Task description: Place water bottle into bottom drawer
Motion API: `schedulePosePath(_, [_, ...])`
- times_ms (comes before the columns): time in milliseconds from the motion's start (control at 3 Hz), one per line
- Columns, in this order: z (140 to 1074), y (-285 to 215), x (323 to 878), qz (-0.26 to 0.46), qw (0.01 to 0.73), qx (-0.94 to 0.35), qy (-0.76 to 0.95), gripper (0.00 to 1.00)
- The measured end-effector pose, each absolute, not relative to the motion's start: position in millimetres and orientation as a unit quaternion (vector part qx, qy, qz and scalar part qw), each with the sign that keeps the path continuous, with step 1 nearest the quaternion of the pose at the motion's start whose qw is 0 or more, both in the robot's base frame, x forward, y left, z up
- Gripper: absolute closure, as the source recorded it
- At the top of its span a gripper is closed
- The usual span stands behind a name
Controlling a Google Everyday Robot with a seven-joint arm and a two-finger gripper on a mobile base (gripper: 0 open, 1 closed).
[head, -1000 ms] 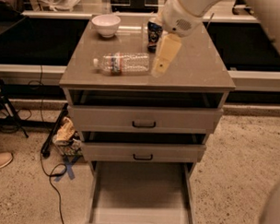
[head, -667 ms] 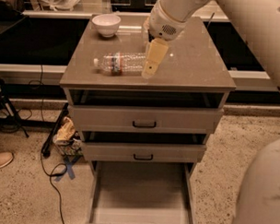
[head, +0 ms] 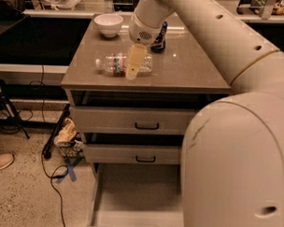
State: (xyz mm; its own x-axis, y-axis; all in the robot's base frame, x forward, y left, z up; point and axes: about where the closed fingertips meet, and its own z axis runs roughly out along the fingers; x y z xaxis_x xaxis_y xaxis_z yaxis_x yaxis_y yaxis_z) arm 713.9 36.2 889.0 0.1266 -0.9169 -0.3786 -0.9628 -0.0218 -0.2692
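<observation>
The water bottle (head: 111, 64) lies on its side on the cabinet top (head: 190, 70), cap pointing left, well above the bottom drawer (head: 139, 194), which stands pulled open. My gripper (head: 134, 63) hangs directly over the bottle's middle, and I cannot tell how far open it is or whether it has hold of anything. I judge the bottle light, thin-walled and apt to roll or buckle, so I would take it across the ribbed body beside the label band, squeezing gently and keeping off the narrow cap end.
</observation>
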Motion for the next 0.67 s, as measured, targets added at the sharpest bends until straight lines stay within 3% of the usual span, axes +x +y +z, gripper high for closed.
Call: schedulePosePath(667, [847.8,69.2,740.6,0.06,0.198,-0.717,0.666,0.0])
